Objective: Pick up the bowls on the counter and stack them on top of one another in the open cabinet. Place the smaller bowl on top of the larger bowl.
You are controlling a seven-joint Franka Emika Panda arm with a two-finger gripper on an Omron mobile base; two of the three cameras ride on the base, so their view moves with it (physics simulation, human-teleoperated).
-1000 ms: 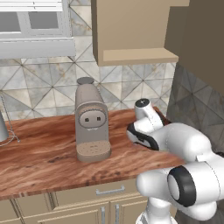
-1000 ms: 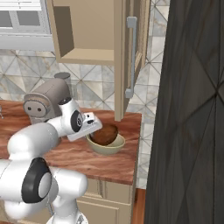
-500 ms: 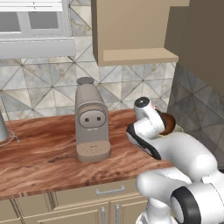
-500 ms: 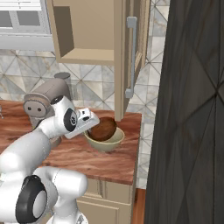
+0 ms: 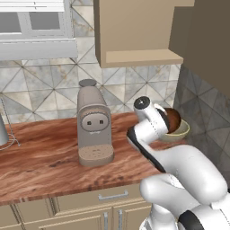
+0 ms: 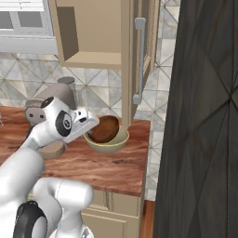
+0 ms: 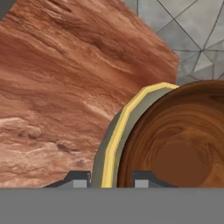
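The two-finger gripper (image 7: 109,178) is pinched on the rim of the small dark reddish-brown bowl (image 6: 104,128), which hangs tilted at centre frame in the right base view. Directly below it, the wide pale olive-yellow bowl (image 6: 108,145) is lifted off the reddish-brown wood-grain counter (image 5: 45,157) (right end). The tan wall cabinet (image 5: 143,57) occupies the upper frame.

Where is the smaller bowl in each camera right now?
Left base view: smaller bowl, right of centre, behind the arm.
Right base view: centre, tipped over the larger bowl.
Hand view: lower right.
Shared landmark: the larger bowl's yellow rim.
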